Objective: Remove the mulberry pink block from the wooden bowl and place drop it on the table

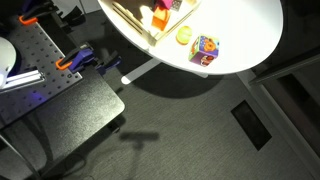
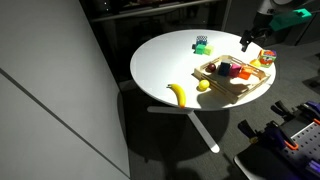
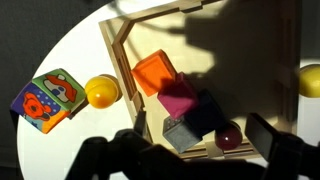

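The pink block (image 3: 178, 100) lies inside the wooden bowl (image 3: 120, 50), beside the orange block. It is not on the table (image 3: 70, 50). In the wrist view it touches the orange block (image 3: 157, 73) on one side and a dark purple block (image 3: 206, 112) on the other. A grey-blue block (image 3: 183, 133) and a small dark red round thing (image 3: 228, 138) lie just beside these, also within the rim. The gripper (image 3: 195, 142) hangs over this group with its jaws spread wide and nothing between them. Its two fingers (image 3: 268, 135) are seen only as dark, blurred shapes at the lower border of the wrist view, and neither appears to touch the pink block. In an exterior view the gripper (image 2: 250, 42) is above the wooden bowl (image 2: 240, 97), clearly higher than the rim, and the pink block (image 2: 225, 68) shows as a small bright spot among the other pieces. The bowl stands close to one edge of the round white table (image 2: 160, 60). Outside the rim, the yellow ball (image 2: 203, 86) rests on the table just beside the bowl, and a banana (image 2: 178, 94) lies near the table edge beyond it. A cube with many colours (image 2: 202, 44) sits apart from the bowl, near the far edge. In an exterior view the same cube (image 1: 205, 48) is close to the table edge, with the yellow ball (image 1: 184, 36) between it and the bowl (image 1: 135, 25).
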`<action>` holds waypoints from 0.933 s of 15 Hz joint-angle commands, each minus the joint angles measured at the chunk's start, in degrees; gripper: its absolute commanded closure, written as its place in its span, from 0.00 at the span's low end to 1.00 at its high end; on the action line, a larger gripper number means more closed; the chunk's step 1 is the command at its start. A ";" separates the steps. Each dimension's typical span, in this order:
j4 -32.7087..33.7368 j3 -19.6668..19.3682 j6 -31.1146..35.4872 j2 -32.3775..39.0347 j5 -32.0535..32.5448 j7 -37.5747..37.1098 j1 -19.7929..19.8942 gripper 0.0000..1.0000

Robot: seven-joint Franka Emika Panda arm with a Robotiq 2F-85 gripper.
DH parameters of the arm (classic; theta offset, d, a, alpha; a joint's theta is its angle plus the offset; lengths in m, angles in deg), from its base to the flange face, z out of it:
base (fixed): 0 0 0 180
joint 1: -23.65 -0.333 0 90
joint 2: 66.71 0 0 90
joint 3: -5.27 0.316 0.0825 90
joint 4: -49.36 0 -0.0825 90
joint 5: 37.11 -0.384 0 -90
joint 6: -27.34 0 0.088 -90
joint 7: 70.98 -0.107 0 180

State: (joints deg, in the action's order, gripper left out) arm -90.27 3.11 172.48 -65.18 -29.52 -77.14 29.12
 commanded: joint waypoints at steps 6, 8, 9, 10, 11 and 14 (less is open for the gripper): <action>2.61 -0.45 9.90 9.38 -5.47 13.70 0.56 0.00; 3.55 -0.36 11.87 11.48 -6.08 15.34 0.73 0.00; 4.11 -0.29 12.82 12.51 -6.16 15.93 0.84 0.00; 4.86 -0.27 13.51 13.60 -5.96 16.24 0.89 0.00; 5.52 -0.12 14.14 14.62 -5.93 16.52 1.01 0.00; 7.74 0.40 14.95 17.63 -5.75 17.76 1.35 0.00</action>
State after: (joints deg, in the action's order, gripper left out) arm -85.68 2.53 186.70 -50.72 -34.33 -62.18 29.42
